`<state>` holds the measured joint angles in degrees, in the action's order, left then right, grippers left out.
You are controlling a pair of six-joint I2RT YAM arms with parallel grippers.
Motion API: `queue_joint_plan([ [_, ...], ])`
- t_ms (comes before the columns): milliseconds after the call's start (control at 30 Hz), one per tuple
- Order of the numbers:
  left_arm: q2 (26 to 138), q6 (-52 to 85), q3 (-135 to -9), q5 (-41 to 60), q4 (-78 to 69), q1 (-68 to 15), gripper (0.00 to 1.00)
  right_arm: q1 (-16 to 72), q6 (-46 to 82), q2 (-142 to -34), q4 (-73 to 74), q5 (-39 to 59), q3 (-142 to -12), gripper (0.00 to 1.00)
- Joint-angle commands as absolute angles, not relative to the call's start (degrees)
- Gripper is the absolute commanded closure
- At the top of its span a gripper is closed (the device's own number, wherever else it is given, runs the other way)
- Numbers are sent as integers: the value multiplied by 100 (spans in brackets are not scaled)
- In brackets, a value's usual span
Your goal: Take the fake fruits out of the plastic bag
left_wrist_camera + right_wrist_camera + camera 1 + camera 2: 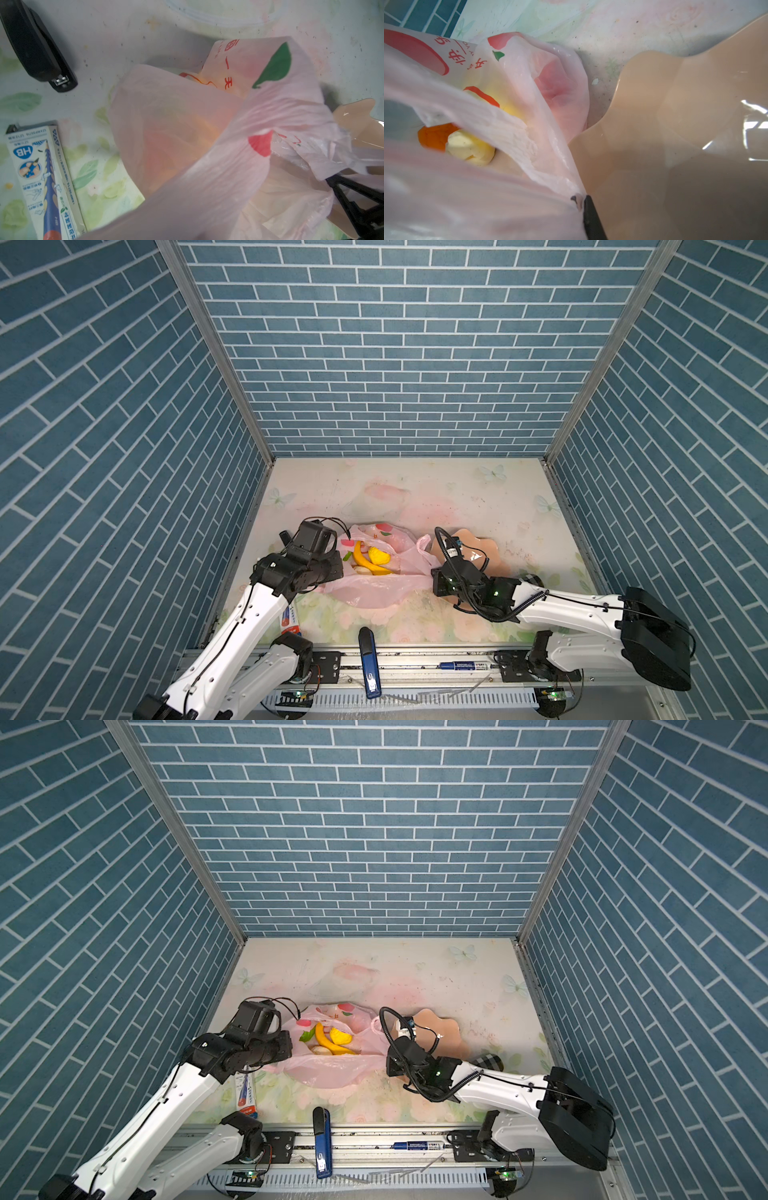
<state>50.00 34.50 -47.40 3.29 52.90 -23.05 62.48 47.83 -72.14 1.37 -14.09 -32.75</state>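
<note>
the plastic bag – thin, see-through pink with red and green print – lies crumpled left of the tabletop's middle, nearer the front edge, mouth gaping. inside it show a yellow banana, a yellow ball, a cream ball and an orange ball. the right gripper has its jaws pinched on the bag's rim beside the plate. the left gripper sits at the opposite rim – jaws shut.

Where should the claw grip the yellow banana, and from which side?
Probably the middle of the banana, from above through the open mouth of the plastic bag: it lies flat and uncovered there, slim across its curve, with film walling every other side.
</note>
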Motion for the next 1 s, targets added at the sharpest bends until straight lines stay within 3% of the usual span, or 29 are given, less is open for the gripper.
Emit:
queue_joint_plan([
  [0,4967,3712,-4478,602,5462,-2287,88,6218,4439,-7313,4,-988,-3789,74],
  [133,5039,3699,-4566,540,5384,-2285,88,6255,4243,-7172,-547,-727,-4211,58],
  [300,5400,3556,-4826,559,5233,-2289,88,6416,4044,-6757,-1653,-806,-4764,47],
  [500,5761,3432,-5069,467,5030,-2285,88,6756,3999,-6160,-3060,-1181,-5342,47],
  [767,5907,3346,-5249,376,5113,-2287,88,7076,3992,-5082,-4553,-2523,-5986,51],
  [833,5929,3339,-5208,410,5120,-2289,89,7066,3708,-5100,-4766,-2753,-6360,57],
  [967,5955,3264,-5183,551,5157,-2285,89,7057,2837,-6089,-4858,-2435,-7408,58],
])
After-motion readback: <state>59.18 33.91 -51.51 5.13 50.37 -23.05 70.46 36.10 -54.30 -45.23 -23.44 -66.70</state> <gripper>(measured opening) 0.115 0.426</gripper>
